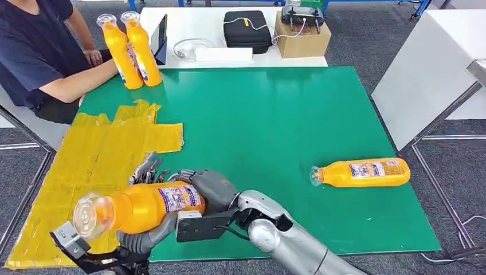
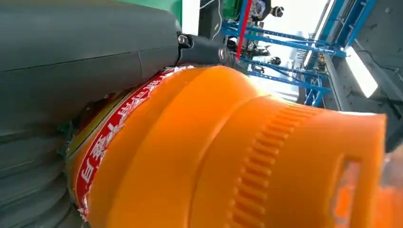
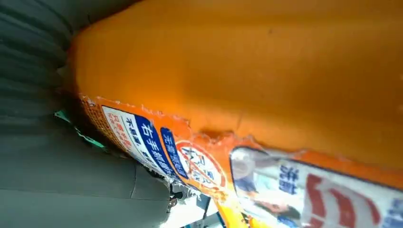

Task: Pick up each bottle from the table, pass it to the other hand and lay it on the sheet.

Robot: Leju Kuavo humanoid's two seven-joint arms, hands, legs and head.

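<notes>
In the head view, an orange bottle (image 1: 137, 207) is held lying sideways above the near edge of the green table (image 1: 258, 126), its clear cap toward the yellow sheet (image 1: 86, 166); the right hand (image 1: 198, 189) is wrapped round its labelled base, and the left hand (image 1: 140, 238) cups it from below. A second orange bottle (image 1: 361, 172) lies on its side well to the right, two more (image 1: 130, 50) stand upright at the far left corner beside a seated person (image 1: 40, 51), and a black case (image 1: 246, 27) and a cardboard box (image 1: 302, 34) rest beyond. In the left wrist view, the grey thumb (image 2: 85, 61) is pressed on the bottle (image 2: 228, 152), whose red label strip carries white characters too blurred to read. In the right wrist view, the bottle (image 3: 237, 71) shows a torn label with blue and red Chinese characters, not legible.
</notes>
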